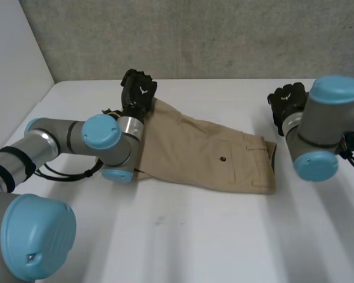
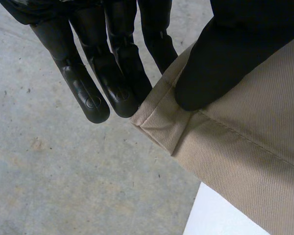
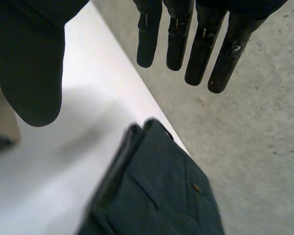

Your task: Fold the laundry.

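A khaki pair of trousers lies folded on the white table, with a buttoned pocket facing up. My left hand is at its far left corner. There my left hand pinches the hem corner of the khaki cloth between thumb and straight fingers, lifted past the table's edge. My right hand hovers beyond the garment's right end, apart from it. Its fingers are straight and spread from the thumb, holding nothing.
A dark folded cloth lies below my right hand at the table's edge. A grey concrete wall stands close behind the table. A white wall closes the left side.
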Motion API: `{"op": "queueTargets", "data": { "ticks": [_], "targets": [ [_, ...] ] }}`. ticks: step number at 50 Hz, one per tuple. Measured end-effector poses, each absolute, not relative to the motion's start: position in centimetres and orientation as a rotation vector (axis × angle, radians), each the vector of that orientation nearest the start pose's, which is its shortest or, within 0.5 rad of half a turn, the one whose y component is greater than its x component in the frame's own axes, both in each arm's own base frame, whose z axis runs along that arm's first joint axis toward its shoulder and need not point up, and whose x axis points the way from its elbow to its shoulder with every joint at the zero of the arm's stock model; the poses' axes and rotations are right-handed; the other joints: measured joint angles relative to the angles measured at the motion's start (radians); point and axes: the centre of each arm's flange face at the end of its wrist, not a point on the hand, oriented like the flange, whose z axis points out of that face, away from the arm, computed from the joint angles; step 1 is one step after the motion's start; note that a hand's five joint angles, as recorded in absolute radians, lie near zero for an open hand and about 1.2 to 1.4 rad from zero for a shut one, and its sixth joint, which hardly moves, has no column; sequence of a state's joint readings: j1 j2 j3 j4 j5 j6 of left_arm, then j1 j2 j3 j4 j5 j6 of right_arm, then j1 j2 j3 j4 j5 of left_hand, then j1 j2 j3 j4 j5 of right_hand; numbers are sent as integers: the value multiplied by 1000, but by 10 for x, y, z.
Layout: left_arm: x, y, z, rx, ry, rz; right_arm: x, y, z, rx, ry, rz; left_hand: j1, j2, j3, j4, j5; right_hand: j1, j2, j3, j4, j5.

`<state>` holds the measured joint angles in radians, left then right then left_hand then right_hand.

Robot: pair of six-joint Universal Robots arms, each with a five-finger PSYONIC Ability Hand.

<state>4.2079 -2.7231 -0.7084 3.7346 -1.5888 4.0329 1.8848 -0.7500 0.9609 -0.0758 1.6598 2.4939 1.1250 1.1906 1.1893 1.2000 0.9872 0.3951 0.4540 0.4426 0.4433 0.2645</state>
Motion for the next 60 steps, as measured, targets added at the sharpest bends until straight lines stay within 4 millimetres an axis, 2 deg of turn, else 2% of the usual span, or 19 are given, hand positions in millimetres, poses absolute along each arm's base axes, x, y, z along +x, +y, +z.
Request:
{"op": "queueTargets", "data": {
  "ticks": [3, 4, 6, 7, 9, 14, 26, 29, 34, 35, 40, 45, 49, 53, 54, 55, 56, 57, 60],
  "targets": [
    [-374, -406, 137, 1083, 1319, -2249, 256, -408, 185, -977, 2327, -2115, 0, 1, 0, 0, 0, 0, 0, -1, -1, -2],
    [-373, -404, 138, 1088, 1323, -2245, 253, -410, 188, -887, 2312, -2024, 0, 2, 1, 0, 0, 0, 0, -1, -1, -2],
    [-373, -403, 139, 1092, 1326, -2243, 251, -412, 189, -825, 2303, -1952, 0, 2, 1, 0, 0, 0, 0, -1, -1, -2],
    [-372, -401, 141, 1096, 1329, -2241, 249, -414, 189, -738, 2293, -1835, 0, 3, 1, 0, 0, 0, 0, -1, -1, -2],
    [-371, -399, 143, 1097, 1330, -2239, 248, -415, 187, -698, 2288, -1779, 0, 3, 2, 0, 0, 0, 0, -1, -1, -2],
    [-370, -397, 148, 1098, 1332, -2238, 247, -426, 167, -582, 2311, -1558, 0, 3, 2, 0, 0, 0, 0, -1, -1, -2],
    [-370, -395, 151, 1098, 1332, -2237, 249, -439, 139, -587, 2345, -1503, 0, 3, 2, 0, 0, 27, 32, 46, 48, 47],
    [-370, -395, 152, 1098, 1329, -2239, 250, -439, 134, -592, 2341, -1488, 0, 3, 2, 0, 0, 137, 171, 177, 175, 162],
    [-370, -395, 152, 1098, 1328, -2240, 251, -438, 131, -597, 2334, -1472, 0, 3, 2, 0, 0, 188, 228, 238, 236, 218],
    [-370, -395, 153, 1099, 1327, -2242, 252, -436, 127, -604, 2326, -1445, 0, 3, 2, 0, 0, 355, 427, 433, 432, 410],
    [-370, -395, 153, 1099, 1324, -2245, 253, -434, 125, -609, 2323, -1418, 0, 3, 2, 0, 0, 386, 487, 506, 506, 480],
    [-370, -396, 154, 1097, 1322, -2248, 253, -433, 124, -611, 2327, -1395, 0, 3, 2, 1, 0, 357, 431, 444, 444, 441],
    [-370, -396, 154, 1097, 1323, -2248, 252, -434, 124, -607, 2333, -1398, 0, 3, 2, 1, 0, 164, 187, 196, 196, 214],
    [-370, -396, 154, 1097, 1324, -2248, 252, -434, 124, -605, 2335, -1405, 0, 3, 2, 1, 0, 161, 185, 187, 188, 209],
    [-370, -396, 154, 1097, 1324, -2248, 252, -435, 125, -606, 2333, -1407, 0, 3, 2, 1, 0, 298, 325, 326, 309, 326],
    [-370, -396, 154, 1096, 1324, -2248, 252, -435, 125, -607, 2332, -1407, 0, 3, 2, 1, 0, 298, 325, 326, 309, 326],
    [-370, -396, 154, 1096, 1324, -2248, 252, -435, 125, -609, 2329, -1407, 0, 3, 2, 1, 0, 467, 567, 551, 554, 556],
    [-370, -396, 154, 1095, 1324, -2248, 252, -435, 125, -612, 2327, -1408, 0, 3, 2, 1, 0, 504, 644, 634, 639, 630],
    [-370, -396, 154, 1094, 1322, -2248, 254, -433, 128, -624, 2318, -1408, 0, 3, 2, 1, 0, 548, 704, 706, 730, 697]
  ]
}}
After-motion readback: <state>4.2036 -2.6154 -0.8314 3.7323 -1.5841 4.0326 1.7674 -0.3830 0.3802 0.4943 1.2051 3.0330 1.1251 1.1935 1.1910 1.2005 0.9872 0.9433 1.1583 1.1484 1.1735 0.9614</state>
